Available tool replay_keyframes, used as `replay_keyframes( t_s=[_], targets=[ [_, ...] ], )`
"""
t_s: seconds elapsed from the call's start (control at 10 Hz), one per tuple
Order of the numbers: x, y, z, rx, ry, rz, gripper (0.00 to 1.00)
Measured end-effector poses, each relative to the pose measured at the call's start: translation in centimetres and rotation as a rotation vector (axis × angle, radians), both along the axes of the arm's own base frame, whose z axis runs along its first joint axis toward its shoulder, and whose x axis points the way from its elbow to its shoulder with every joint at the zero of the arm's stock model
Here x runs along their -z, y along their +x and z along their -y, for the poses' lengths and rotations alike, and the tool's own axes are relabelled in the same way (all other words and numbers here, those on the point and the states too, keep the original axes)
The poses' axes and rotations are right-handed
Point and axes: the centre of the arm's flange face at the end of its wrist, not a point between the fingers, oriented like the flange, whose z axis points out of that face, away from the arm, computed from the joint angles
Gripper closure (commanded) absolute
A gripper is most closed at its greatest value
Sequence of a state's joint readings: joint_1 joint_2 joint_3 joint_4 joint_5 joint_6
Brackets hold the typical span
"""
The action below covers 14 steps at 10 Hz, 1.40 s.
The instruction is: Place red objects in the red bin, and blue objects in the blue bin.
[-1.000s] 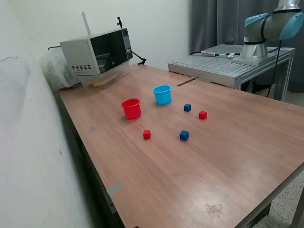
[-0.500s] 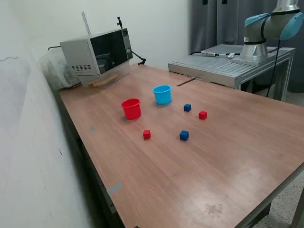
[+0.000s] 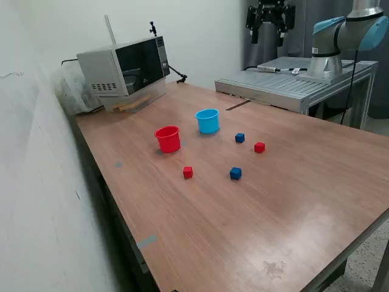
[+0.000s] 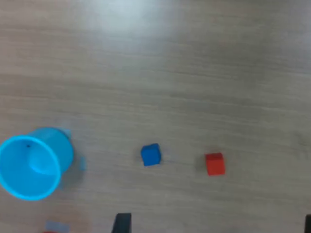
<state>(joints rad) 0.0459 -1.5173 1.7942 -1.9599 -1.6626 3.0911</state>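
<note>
On the wooden table (image 3: 292,201) stand the red bin (image 3: 168,139) and, behind it, the blue bin (image 3: 208,120), both upright and empty as far as I can see. One red cube (image 3: 188,172) and one blue cube (image 3: 236,173) lie nearer the front. Another blue cube (image 3: 240,138) and red cube (image 3: 259,147) lie further back. My gripper (image 3: 269,29) hangs open, high above the table's far side, holding nothing. The wrist view looks down on the blue bin (image 4: 31,162), a blue cube (image 4: 151,155) and a red cube (image 4: 215,163), with both fingertips (image 4: 121,223) showing.
A microwave (image 3: 124,67) sits at the table's far corner on the exterior view's left, by the wall. A raised metal platform (image 3: 292,82) carries the arm's base (image 3: 328,61) at the back right. The table's front edge runs along the lower right.
The gripper has come down into the top of the exterior view, where only its tips showed half a second ago. Cups and cubes have not moved.
</note>
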Motion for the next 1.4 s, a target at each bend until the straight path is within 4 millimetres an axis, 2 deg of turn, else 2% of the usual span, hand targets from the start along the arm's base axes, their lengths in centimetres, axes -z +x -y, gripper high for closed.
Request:
replay_keyframes(
  t_s=[0.2, 0.4, 0.9, 1.2, 1.4],
  targets=[
    [6.6, 0.1, -0.2, -0.048, 0.001, 0.012, 0.0],
    [11.3, 0.1, -0.5, -0.084, -0.001, 0.022, 0.0],
    [18.7, -2.2, -1.5, -0.091, -0.035, 0.03, 0.0],
    [21.6, -5.2, -1.7, -0.089, -0.04, 0.023, 0.0],
    [22.9, -7.9, -2.3, -0.079, -0.041, 0.012, 0.0]
  ],
)
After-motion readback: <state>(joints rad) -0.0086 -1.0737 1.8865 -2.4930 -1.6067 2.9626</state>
